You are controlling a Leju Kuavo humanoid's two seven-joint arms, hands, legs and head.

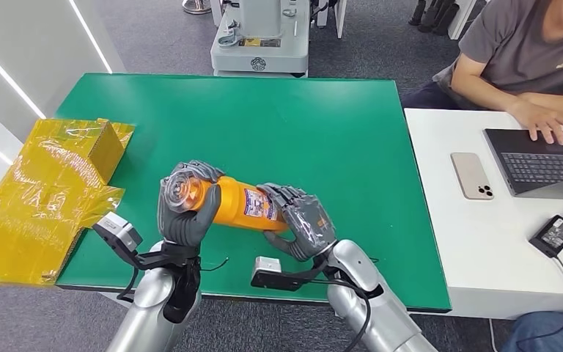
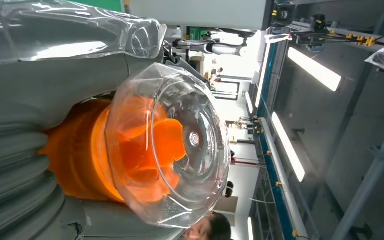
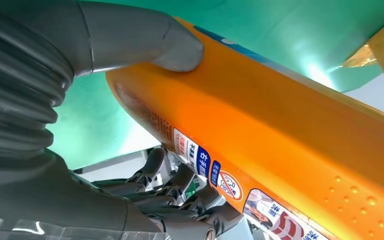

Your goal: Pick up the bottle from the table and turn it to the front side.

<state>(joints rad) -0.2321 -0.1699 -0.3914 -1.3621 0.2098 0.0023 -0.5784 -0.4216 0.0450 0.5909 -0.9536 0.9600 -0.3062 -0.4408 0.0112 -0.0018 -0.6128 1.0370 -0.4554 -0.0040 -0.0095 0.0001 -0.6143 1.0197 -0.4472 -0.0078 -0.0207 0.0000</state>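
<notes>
Bottle orange, held sideways above table by both hands: left hand wraps clear cap end, right hand grips base; label print visible in right wrist view.

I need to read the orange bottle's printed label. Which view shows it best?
The right wrist view: the label is close along the orange bottle. The head view shows it small between both hands. The left wrist view shows the clear cap.
</notes>
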